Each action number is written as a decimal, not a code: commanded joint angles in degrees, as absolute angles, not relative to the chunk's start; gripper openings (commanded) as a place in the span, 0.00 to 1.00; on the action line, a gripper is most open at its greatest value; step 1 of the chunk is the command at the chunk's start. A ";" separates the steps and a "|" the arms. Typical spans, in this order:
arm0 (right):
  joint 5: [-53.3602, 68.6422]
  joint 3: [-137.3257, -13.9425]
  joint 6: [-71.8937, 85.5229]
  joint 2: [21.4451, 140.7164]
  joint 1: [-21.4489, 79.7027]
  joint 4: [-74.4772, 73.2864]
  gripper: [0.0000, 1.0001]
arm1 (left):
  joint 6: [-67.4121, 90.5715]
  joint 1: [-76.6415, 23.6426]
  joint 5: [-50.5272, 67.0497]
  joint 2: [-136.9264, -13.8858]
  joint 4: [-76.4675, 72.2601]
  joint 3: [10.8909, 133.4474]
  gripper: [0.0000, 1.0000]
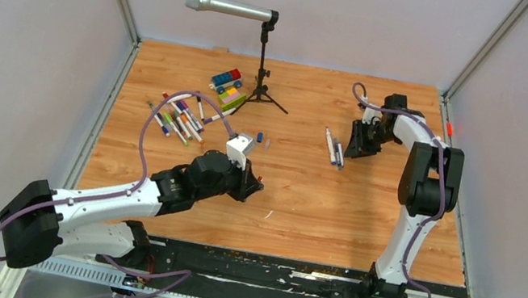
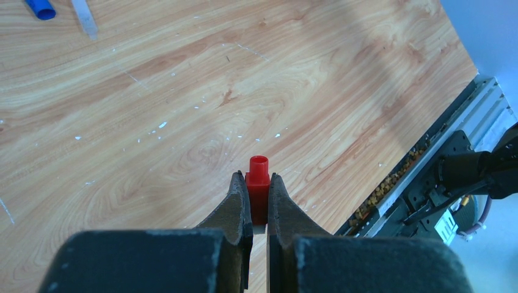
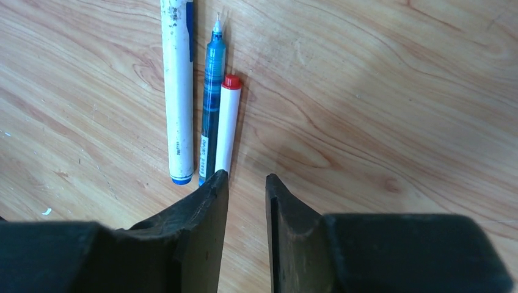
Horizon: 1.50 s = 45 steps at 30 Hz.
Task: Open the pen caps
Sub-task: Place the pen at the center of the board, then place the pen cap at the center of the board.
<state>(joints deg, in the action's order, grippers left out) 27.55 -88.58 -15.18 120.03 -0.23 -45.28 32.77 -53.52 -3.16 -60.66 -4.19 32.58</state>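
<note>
A red pen cap (image 2: pixel 258 183) is pinched upright between the fingertips of my left gripper (image 2: pixel 258 178), which is shut on it above bare wood near the table's middle (image 1: pixel 257 188). My right gripper (image 3: pixel 247 180) stands open with nothing between its fingers, low over the table at the right (image 1: pixel 348 149). Just ahead of its left fingertip lie three pens side by side: a white pen with a red end (image 3: pixel 227 122), a clear blue pen (image 3: pixel 212 104) with a bare tip, and a thicker white pen (image 3: pixel 177 91) with a blue end. More pens (image 1: pixel 180 118) lie in a pile at the left.
A silver microphone (image 1: pixel 228 6) on a black stand (image 1: pixel 261 75) is at the back. Toy blocks (image 1: pixel 228 85) sit next to the pile. A loose blue cap (image 2: pixel 40 8) and a pale strip (image 2: pixel 84 18) lie ahead of my left gripper. A metal rail (image 2: pixel 482 104) borders the wood.
</note>
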 commanded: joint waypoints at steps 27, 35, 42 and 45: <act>54.95 -50.89 -24.80 68.53 -5.15 -28.81 0.59 | 33.56 -49.74 -19.91 -95.07 18.58 65.43 0.16; 56.07 -51.02 -25.57 69.50 -6.98 -29.35 0.59 | 31.19 -47.59 -19.37 -111.93 25.45 81.95 0.14; 56.50 -50.62 -25.90 69.67 -7.47 -29.15 0.59 | 30.31 -45.39 -18.13 -118.45 27.98 89.40 0.15; 56.56 -50.61 -26.01 69.70 -7.62 -29.18 0.59 | 30.15 -44.28 -17.49 -120.10 29.11 91.33 0.16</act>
